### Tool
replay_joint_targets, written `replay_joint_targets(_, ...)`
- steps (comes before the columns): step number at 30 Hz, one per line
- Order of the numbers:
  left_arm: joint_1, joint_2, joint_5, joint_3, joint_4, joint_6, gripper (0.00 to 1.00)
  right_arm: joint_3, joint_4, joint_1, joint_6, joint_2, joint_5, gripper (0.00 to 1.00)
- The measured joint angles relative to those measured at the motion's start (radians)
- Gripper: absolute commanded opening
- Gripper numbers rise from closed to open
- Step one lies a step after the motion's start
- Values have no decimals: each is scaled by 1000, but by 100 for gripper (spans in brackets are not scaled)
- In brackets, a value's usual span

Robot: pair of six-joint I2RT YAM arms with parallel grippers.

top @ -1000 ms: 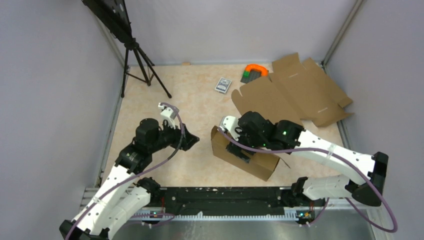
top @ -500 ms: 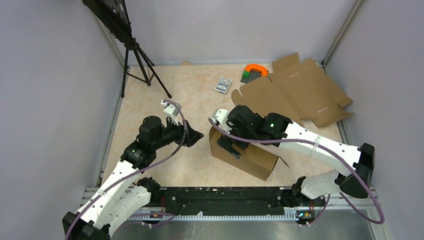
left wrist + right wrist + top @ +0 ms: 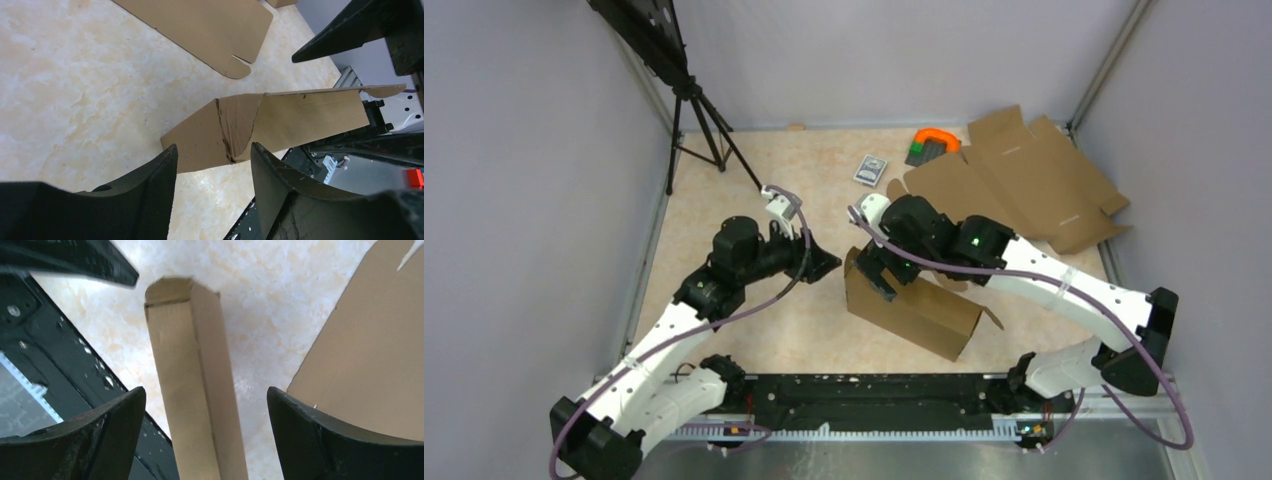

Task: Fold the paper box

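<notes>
Right gripper shifted left, paper box long axis diagonal

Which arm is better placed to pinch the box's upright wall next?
Right, probably. The right gripper hangs open over the paper box, its wall lined up between the fingers in the wrist view; the left gripper sits beside the box's end, apart.

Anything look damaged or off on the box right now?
Yes. The box is crumpled at its left end: in the left wrist view the end panel is creased, with a ragged, torn-looking fold line. Nothing else stands out.
</notes>
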Motion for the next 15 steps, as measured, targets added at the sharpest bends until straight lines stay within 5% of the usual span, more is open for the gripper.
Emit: replay_joint_targets(15, -26, 7, -8, -3, 48, -47, 51, 327, -166, 52, 559, 154, 328, 88)
